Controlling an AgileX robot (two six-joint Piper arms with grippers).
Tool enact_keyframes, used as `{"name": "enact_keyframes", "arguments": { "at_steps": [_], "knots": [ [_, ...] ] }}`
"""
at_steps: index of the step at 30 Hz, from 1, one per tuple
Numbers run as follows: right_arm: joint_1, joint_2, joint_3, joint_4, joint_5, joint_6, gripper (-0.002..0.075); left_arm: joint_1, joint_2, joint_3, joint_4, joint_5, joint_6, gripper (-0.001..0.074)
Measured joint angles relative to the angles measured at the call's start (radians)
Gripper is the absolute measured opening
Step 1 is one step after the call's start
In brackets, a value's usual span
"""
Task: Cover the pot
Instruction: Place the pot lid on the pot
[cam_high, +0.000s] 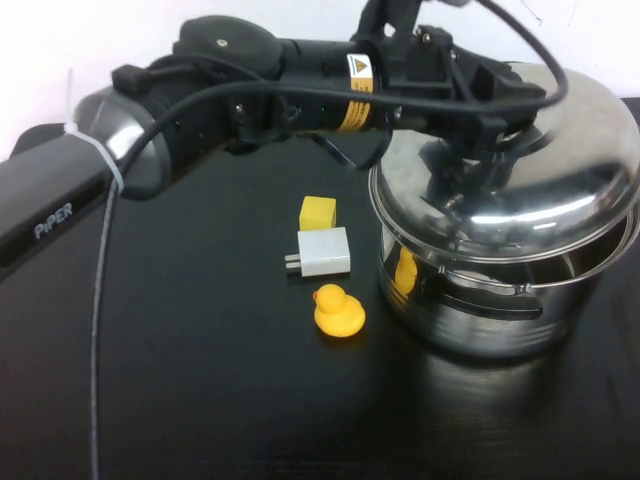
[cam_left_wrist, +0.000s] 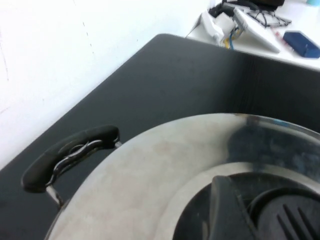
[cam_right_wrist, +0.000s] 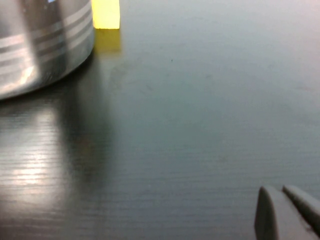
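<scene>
Duck (cam_high: 338, 310), yellow rubber, sits nearest on the black table (cam_high: 200, 400), facing left, just left of the pot (cam_high: 500, 300) but not touching it. Behind the duck lies a small white block (cam_high: 322, 251) with a dark end on its left side, and right behind that a yellow cube (cam_high: 318, 212); block and cube look close to touching. All three are left of the pot.

Pot is at the right of the table in the high view, shiny steel, one black loop handle facing the camera (cam_high: 485, 297); the duck reflects in its wall. Domed steel lid (cam_high: 525, 180) sits over the pot, tilted, its near right edge raised off the rim so a gap shows there. In the left wrist view the lid (cam_left_wrist: 165, 185) fills the lower part, with the pot's far handle (cam_left_wrist: 70, 155) sticking out beyond it.

Left gripper (cam_high: 470, 130) reaches in from the left arm across the back and sits on top of the lid at its centre, fingers down around the black knob (cam_left_wrist: 280, 215); whether they are clamped on it, cannot tell.

Right gripper (cam_right_wrist: 287, 210) is low over bare table, fingertips pressed together, nothing between them. Right wrist view also shows the pot wall (cam_right_wrist: 40, 45) and the cube (cam_right_wrist: 105, 14) beside it, both well apart from the gripper.
</scene>
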Motion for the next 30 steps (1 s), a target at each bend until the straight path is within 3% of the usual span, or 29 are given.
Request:
{"name": "enact_keyframes", "arguments": {
  "at_steps": [10,30],
  "knots": [
    [0.000,0.000,0.000,0.000,0.000,0.000,-0.0002,-0.008,0.015,0.000,0.000,0.002,0.125,0.0317],
    [0.000,0.000,0.000,0.000,0.000,0.000,-0.0002,-0.012,0.042,0.000,0.000,-0.020,0.109,0.0318]
  ]
}}
